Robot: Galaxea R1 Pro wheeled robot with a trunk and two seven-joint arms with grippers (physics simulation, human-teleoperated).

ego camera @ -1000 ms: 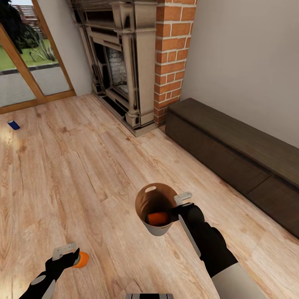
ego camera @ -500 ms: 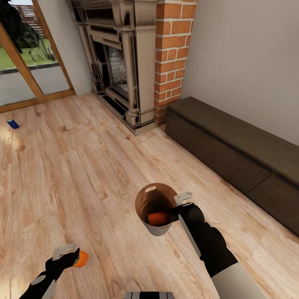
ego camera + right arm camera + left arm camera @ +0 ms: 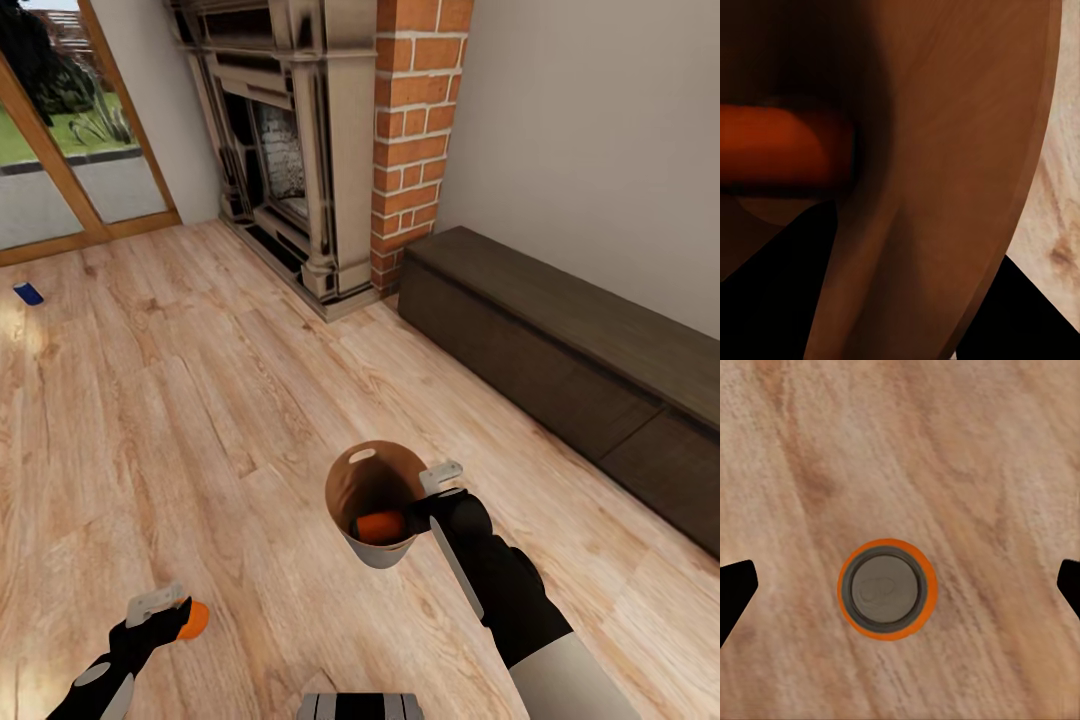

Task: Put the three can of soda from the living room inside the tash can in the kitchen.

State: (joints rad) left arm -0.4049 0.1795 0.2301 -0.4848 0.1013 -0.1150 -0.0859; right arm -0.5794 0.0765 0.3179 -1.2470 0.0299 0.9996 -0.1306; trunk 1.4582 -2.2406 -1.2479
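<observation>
Bin carried at the rim, 2nd orange can lined up for pickup

The bin is held off the wood floor by the right claw, pinched on its rim so the mouth is kept open; 1 orange can is already lying inside. The left claw is positioned over a 2nd orange can, which stands upright on the floor between fingers spread wide apart and touching nothing, ready for a grasp from above. The blue can is left well apart, near the glass doors
</observation>
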